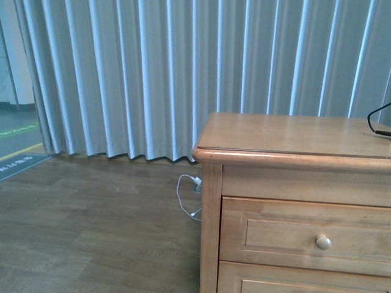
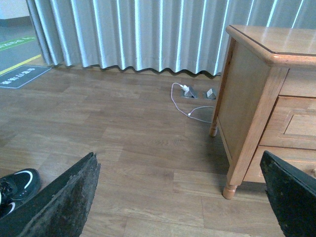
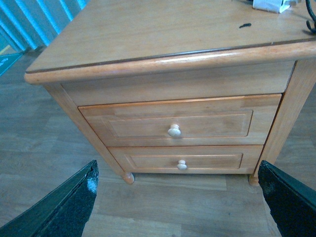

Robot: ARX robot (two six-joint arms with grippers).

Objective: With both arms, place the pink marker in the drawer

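Note:
The honey-coloured cabinet point(image 1: 293, 137) stands at the right of the front view. Its upper drawer point(image 1: 305, 235) is shut, with a round pale knob point(image 1: 323, 242); it also shows in the right wrist view point(image 3: 182, 123) above a similar lower drawer front point(image 3: 185, 160). The pink marker is not in view. My left gripper point(image 2: 180, 197) is open and empty over the wood floor, left of the cabinet. My right gripper point(image 3: 177, 202) is open and empty, in front of the cabinet and high. Neither arm shows in the front view.
A grey pleated curtain point(image 1: 183, 73) hangs behind. A white cable with a plug point(image 2: 185, 96) lies on the floor by the cabinet's side. A black cable point(image 1: 379, 122) and a white object point(image 3: 271, 5) sit on the cabinet top. A shoe point(image 2: 15, 185) is at the floor's edge.

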